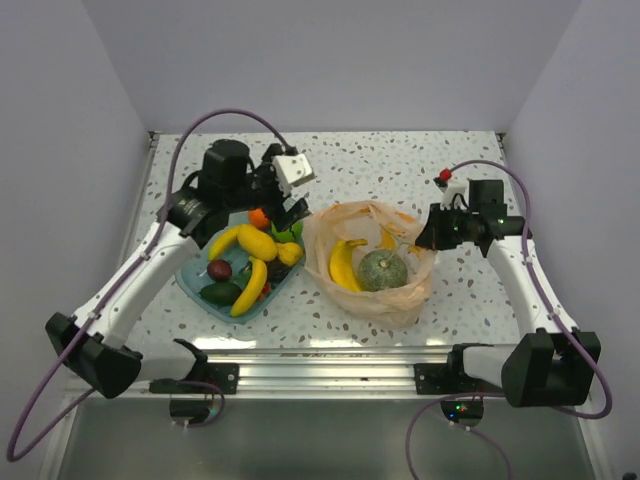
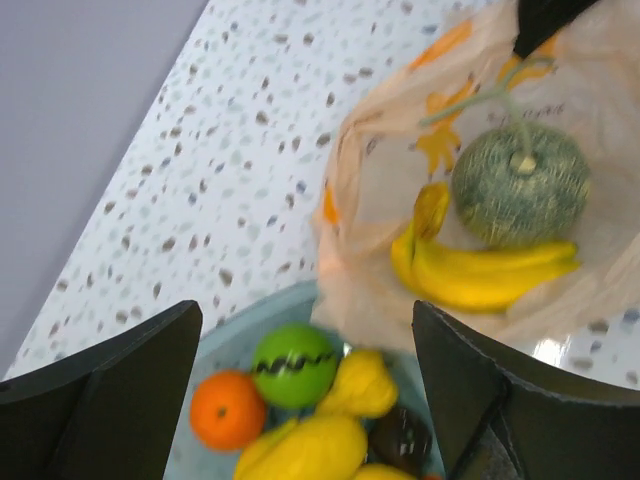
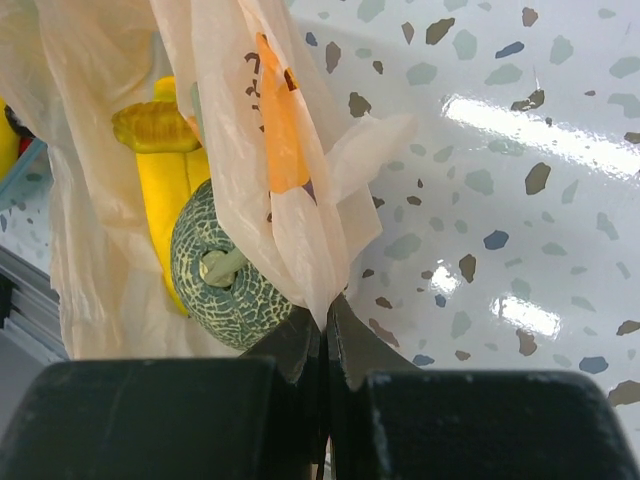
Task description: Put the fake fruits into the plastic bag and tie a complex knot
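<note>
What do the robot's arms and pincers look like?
Both arms have white tube-shaped links with chunky black joints: the left arm and the right arm. A thin purple cable loops along each one. The left pincer and right pincer have plain black fingers. There's a white box by the left wrist and a small red knob by the right.

Counted: one plastic bag (image 1: 402, 297), one blue tray (image 1: 191, 281). Inside bag: one melon (image 1: 382, 270), one banana bunch (image 1: 343, 268). Inside tray: one orange (image 2: 227, 410), one green ball (image 2: 295, 364), one dark plum (image 1: 220, 269); yellow pieces (image 1: 256, 243) several, exact count unclear.
</note>
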